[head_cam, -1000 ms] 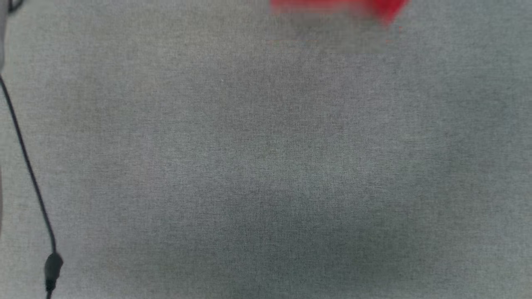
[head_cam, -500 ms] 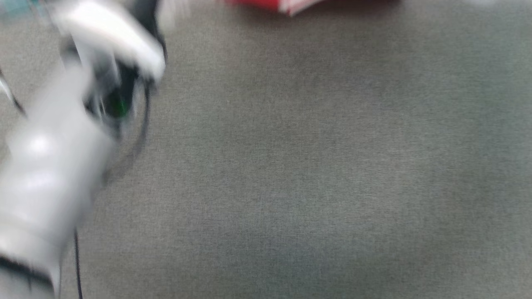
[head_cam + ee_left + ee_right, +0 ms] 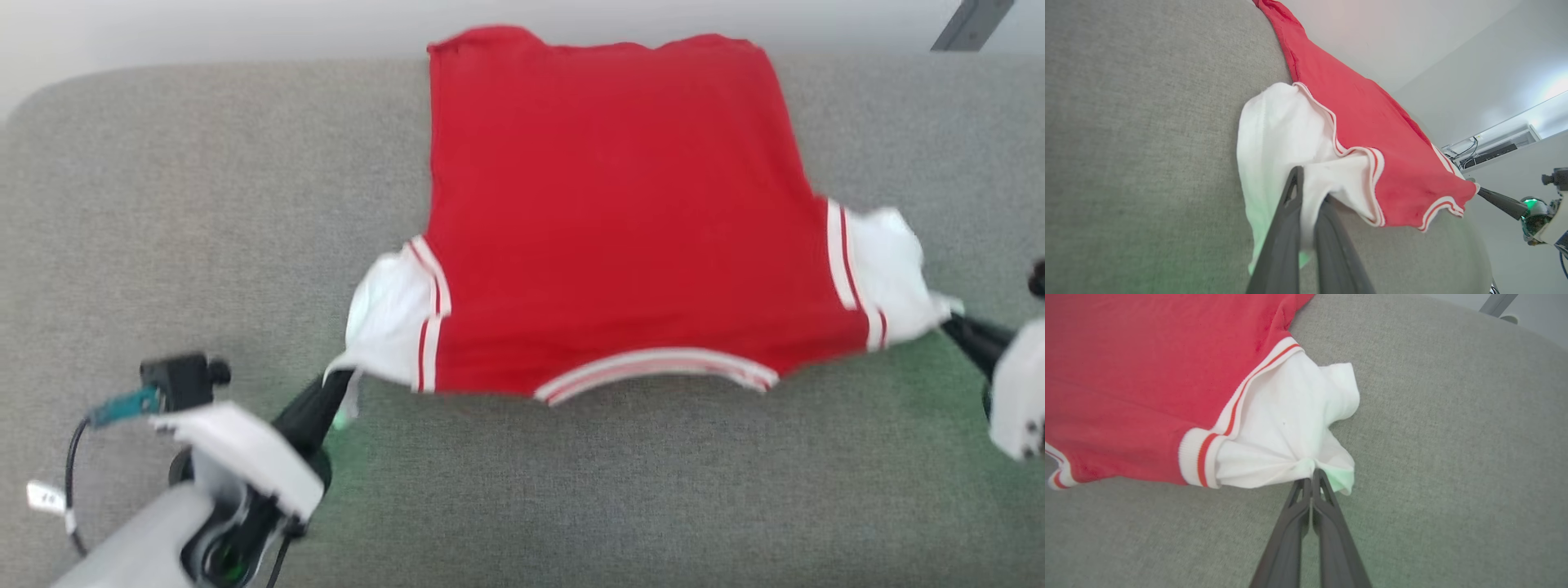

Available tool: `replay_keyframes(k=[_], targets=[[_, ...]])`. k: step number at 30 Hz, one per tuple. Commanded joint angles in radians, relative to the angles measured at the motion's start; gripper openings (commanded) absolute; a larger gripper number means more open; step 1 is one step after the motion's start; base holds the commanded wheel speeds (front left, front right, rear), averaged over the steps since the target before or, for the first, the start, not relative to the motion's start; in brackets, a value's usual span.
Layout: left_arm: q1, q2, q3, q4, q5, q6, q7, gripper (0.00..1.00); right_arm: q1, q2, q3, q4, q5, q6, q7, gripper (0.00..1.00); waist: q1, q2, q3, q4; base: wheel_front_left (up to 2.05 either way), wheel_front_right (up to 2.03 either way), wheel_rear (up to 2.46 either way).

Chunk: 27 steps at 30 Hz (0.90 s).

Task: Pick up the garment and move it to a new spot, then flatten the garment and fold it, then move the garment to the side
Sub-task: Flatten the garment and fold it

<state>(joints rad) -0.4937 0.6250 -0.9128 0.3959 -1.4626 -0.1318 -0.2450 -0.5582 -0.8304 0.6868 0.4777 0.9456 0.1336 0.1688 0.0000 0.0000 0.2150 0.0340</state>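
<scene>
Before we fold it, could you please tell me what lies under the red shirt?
The garment is still being laid down on the grey cushion, visible beside it; anything else beneath the cloth is hidden.

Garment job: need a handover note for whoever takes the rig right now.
Left pincer: shut on the garment at its white sleeve end on the robot's left.
Right pincer: shut on the opposite white sleeve end.
The garment is still being laid down on the grey padded surface, red body mostly flat, collar trim nearest the robot, far hem at the back edge.
Done: apparently picked up.
Left: finish laying it down, smooth the bunched sleeves, fold, move aside.
</scene>
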Motion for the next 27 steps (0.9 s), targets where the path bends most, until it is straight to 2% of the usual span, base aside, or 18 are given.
replay_keyframes(k=[1,6,10,12,13,16,20,27], targets=[[0.033,0.028,0.004,-0.014,0.029,0.003,-0.011,0.00,0.046,-0.024,-0.020,-0.032,0.020,-0.005,0.022,0.00,0.0000,0.0000,-0.014,0.006,0.00,0.00,0.00],[0.149,0.092,0.017,-0.115,0.067,0.003,-0.021,0.00,0.249,-0.094,-0.124,-0.190,0.061,-0.005,0.101,0.00,0.0000,0.0000,-0.030,0.016,0.00,0.00,0.00],[0.236,0.122,0.047,-0.156,0.097,0.022,-0.022,0.00,0.423,-0.113,-0.234,-0.301,0.075,-0.005,0.157,0.00,0.0000,0.0000,-0.038,0.023,0.00,0.00,0.00],[0.274,0.128,0.067,-0.181,0.119,0.043,-0.022,0.00,0.498,-0.100,-0.298,-0.346,0.062,-0.005,0.180,0.00,0.0000,0.0000,-0.039,0.024,0.00,0.00,0.00],[0.274,0.128,0.067,-0.181,0.119,0.043,-0.022,0.00,0.498,-0.100,-0.298,-0.346,0.062,-0.005,0.180,0.00,0.0000,0.0000,-0.039,0.024,0.00,0.00,0.00],[0.315,0.116,0.093,-0.211,0.154,0.075,-0.022,0.00,0.590,-0.055,-0.402,-0.405,0.027,-0.005,0.210,0.00,0.0000,0.0000,-0.044,0.024,0.00,0.00,0.00],[0.337,0.065,0.128,-0.199,0.183,0.095,-0.022,0.00,0.652,0.035,-0.505,-0.444,-0.049,-0.005,0.272,0.00,0.0000,0.0000,-0.054,0.020,0.00,0.00,0.00],[0.322,-0.023,0.129,-0.096,0.221,0.086,-0.022,0.00,0.634,0.179,-0.549,-0.425,-0.186,-0.005,0.372,0.00,0.0000,0.0000,-0.048,0.009,0.00,0.00,0.00]])
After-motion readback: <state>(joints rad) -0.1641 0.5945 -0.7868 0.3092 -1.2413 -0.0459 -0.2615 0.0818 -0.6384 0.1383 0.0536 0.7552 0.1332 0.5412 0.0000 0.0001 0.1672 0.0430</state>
